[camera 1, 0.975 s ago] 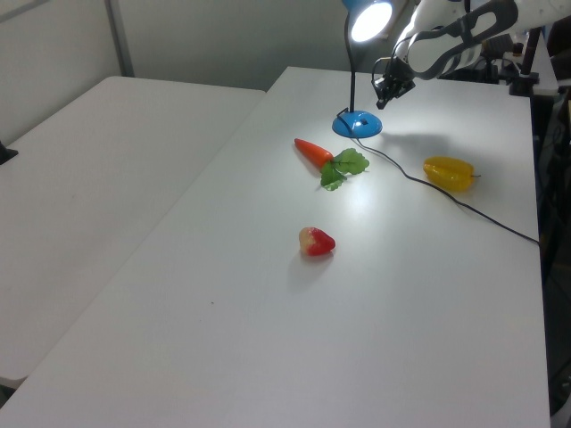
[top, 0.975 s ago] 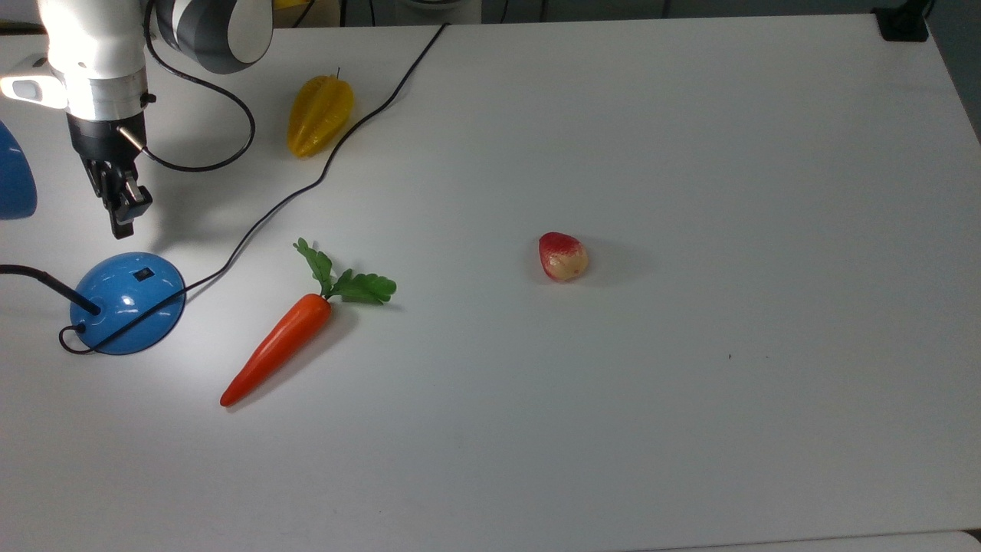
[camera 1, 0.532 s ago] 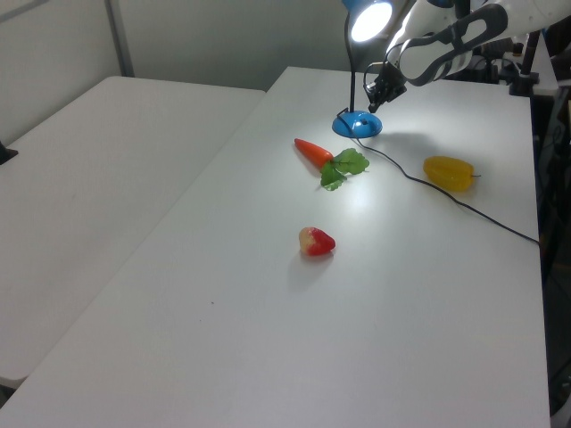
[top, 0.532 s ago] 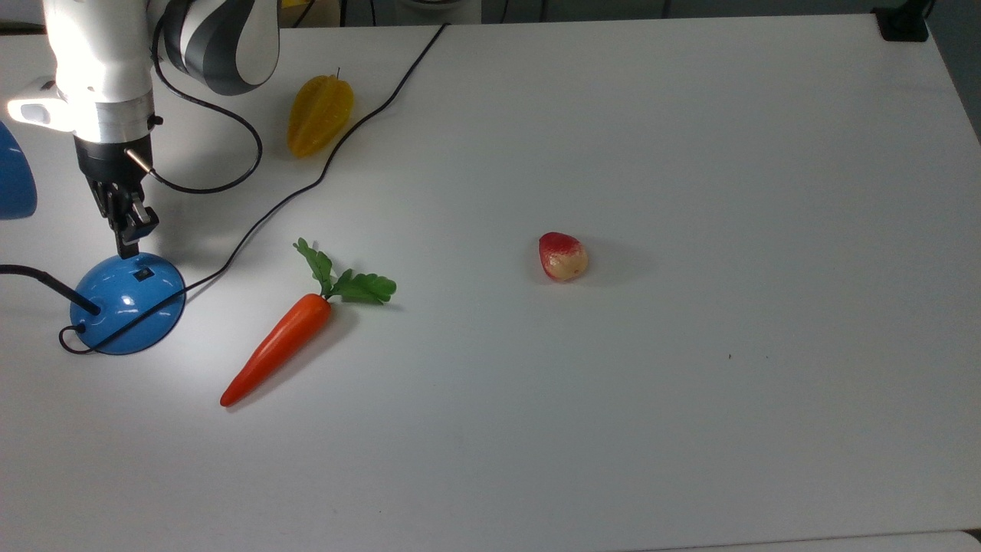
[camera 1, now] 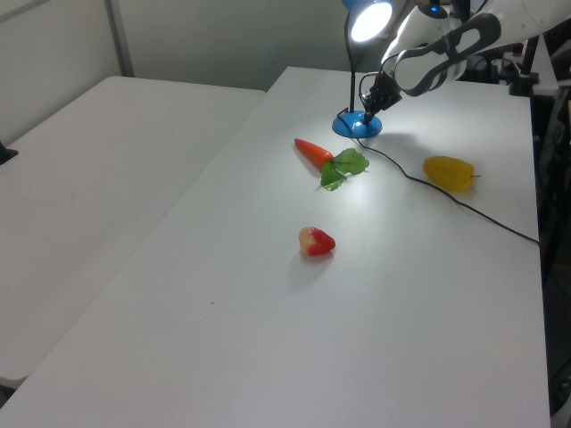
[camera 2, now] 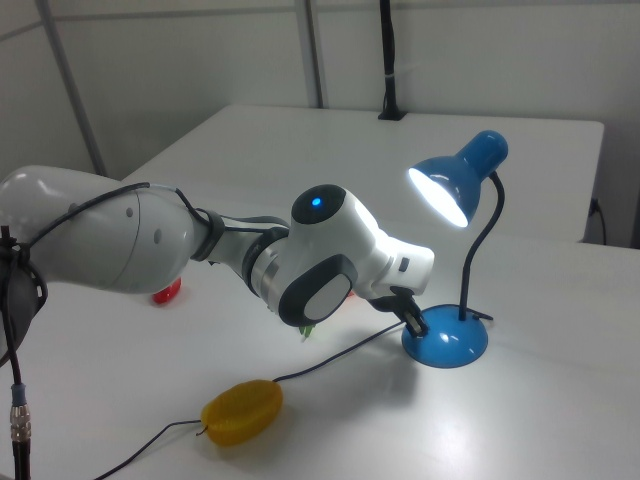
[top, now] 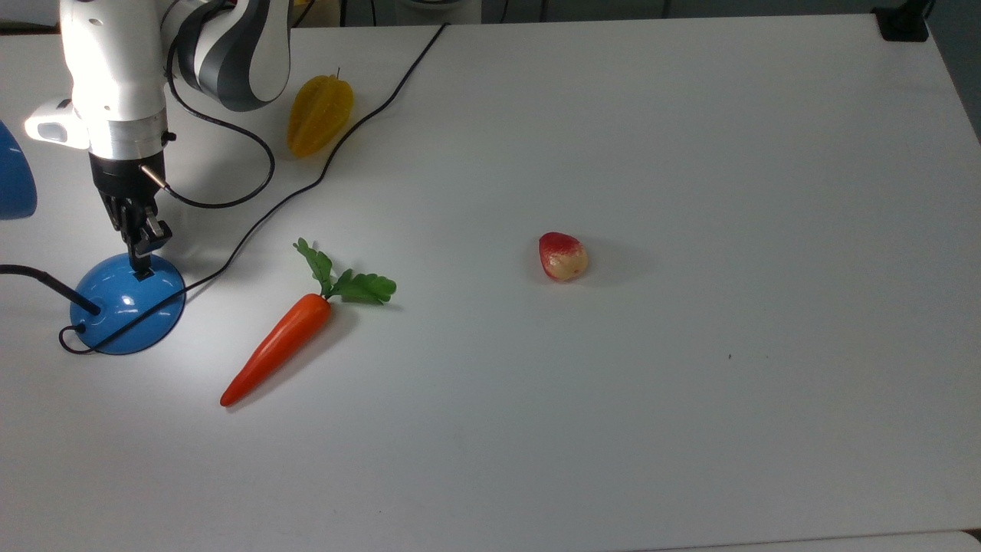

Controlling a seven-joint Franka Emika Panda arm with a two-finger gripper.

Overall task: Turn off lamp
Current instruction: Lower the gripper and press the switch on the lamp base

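Observation:
The lamp is lit: its blue shade point(camera 2: 462, 177) glows and throws a bright patch on the table. Its round blue dome base point(top: 123, 307) point(camera 1: 351, 128) point(camera 2: 450, 343) stands at the top view's left, with a black gooseneck point(camera 2: 478, 255) rising from it and a thin black cord point(top: 337, 146) running off across the table. My gripper point(top: 142, 262) point(camera 1: 367, 114) point(camera 2: 415, 323) points down with its fingers together, and its tip rests on the top of the base where the small black switch sits.
An orange carrot point(top: 283, 337) with green leaves lies just to the top view's right of the base. A yellow starfruit point(top: 319, 113) sits beyond it near the cord. A red strawberry point(top: 562, 256) lies mid-table. The arm's own cable point(top: 230, 153) loops beside the gripper.
My gripper has come down and shifted toward the base, from hanging above and beyond it to touching its top at the switch. The lamp stays lit.

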